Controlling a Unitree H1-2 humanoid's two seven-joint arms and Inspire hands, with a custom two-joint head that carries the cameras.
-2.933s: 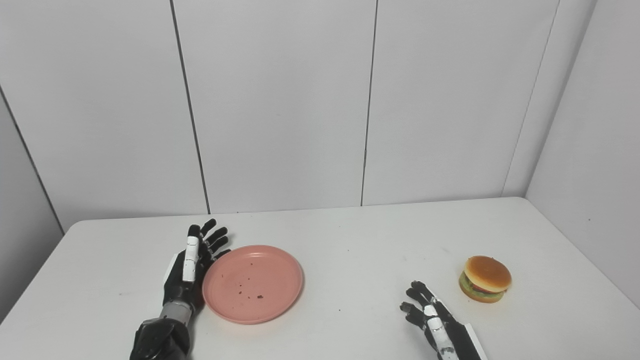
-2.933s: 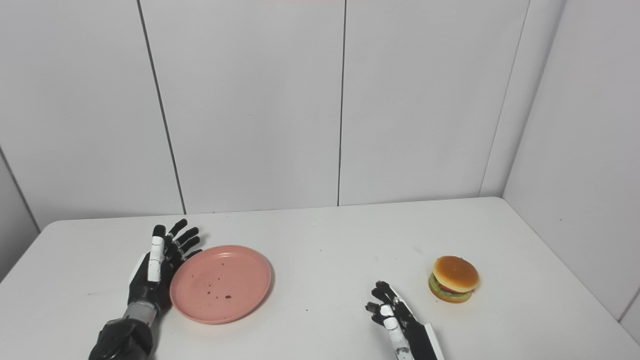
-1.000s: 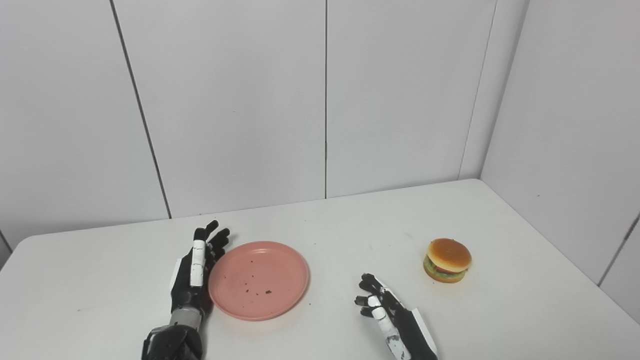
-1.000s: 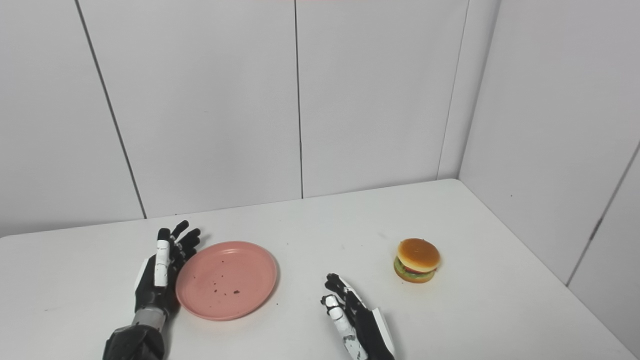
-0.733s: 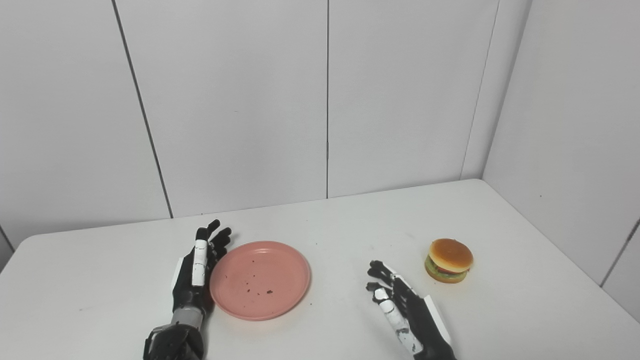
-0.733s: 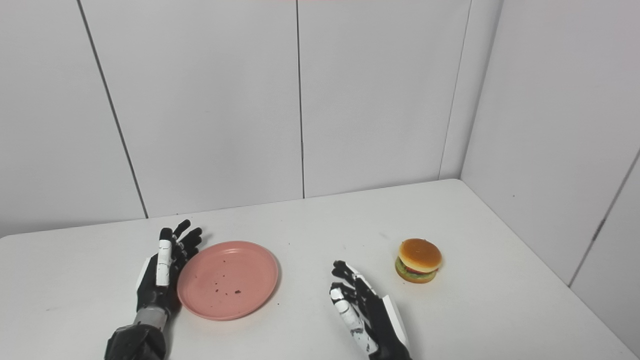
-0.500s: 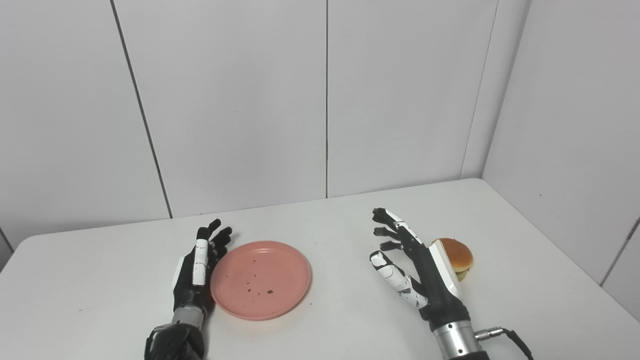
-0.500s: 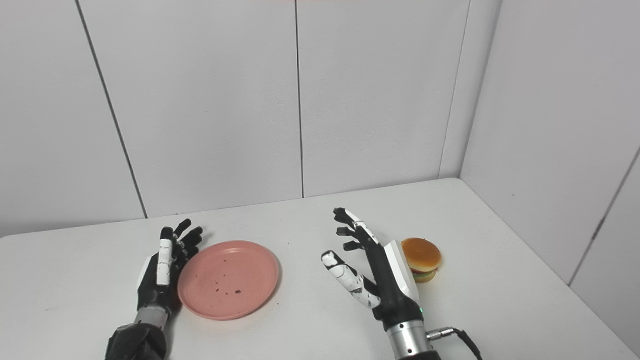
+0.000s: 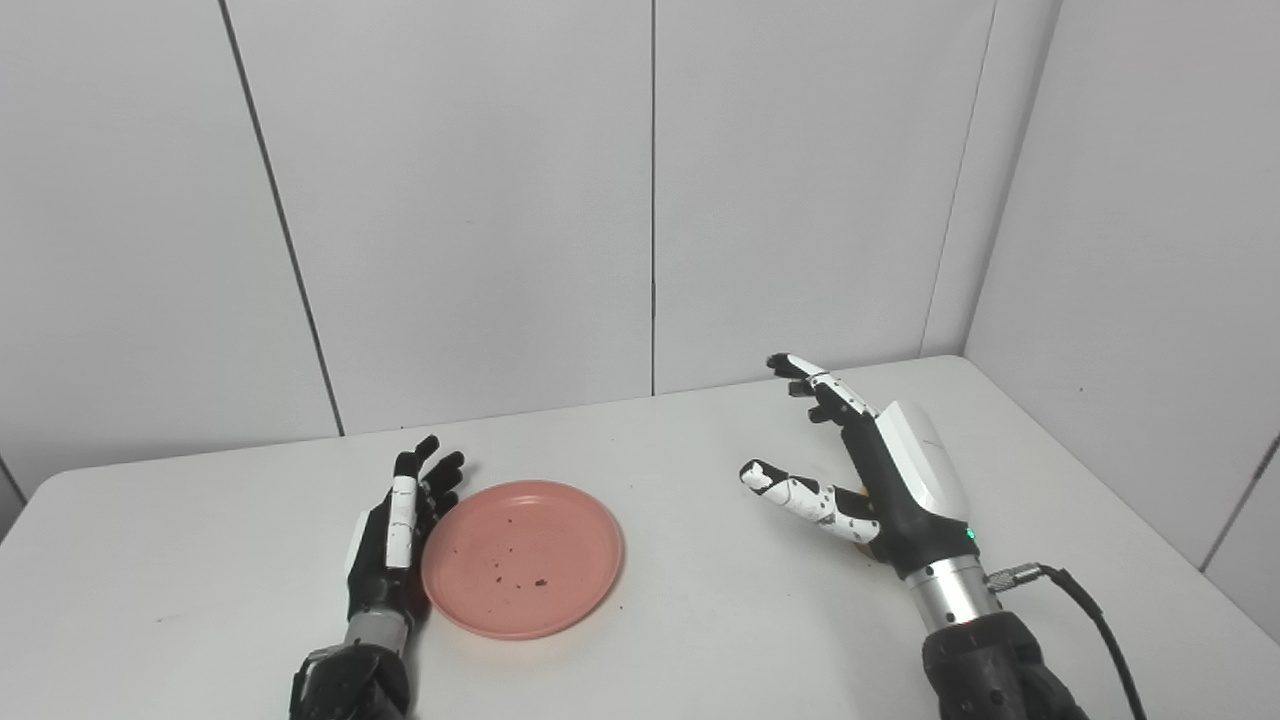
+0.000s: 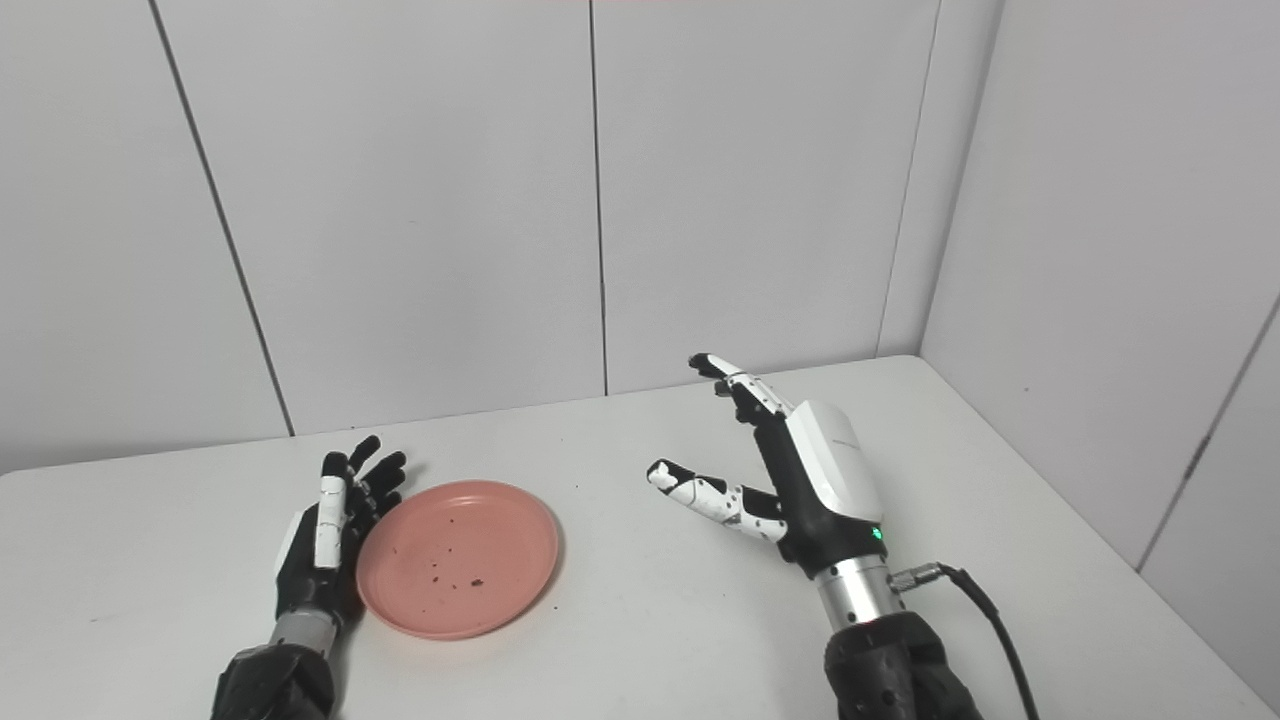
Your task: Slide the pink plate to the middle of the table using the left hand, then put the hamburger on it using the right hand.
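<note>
The pink plate, round and speckled with dark crumbs, lies on the white table left of centre. My left hand rests on the table with its palm against the plate's left rim, open, fingers straight and pointing away from me. My right hand is raised above the table's right half, open, with the fingers spread toward the far wall and the thumb pointing left. The hamburger is almost wholly hidden behind this hand in both views.
Grey wall panels close off the table's far edge and right side. A black cable runs from my right wrist toward the table's near right corner.
My right hand has risen from the table's front edge and gone up and to the far right, covering the hamburger. The left hand has slid the plate a little to the right. The camera turned right earlier.
</note>
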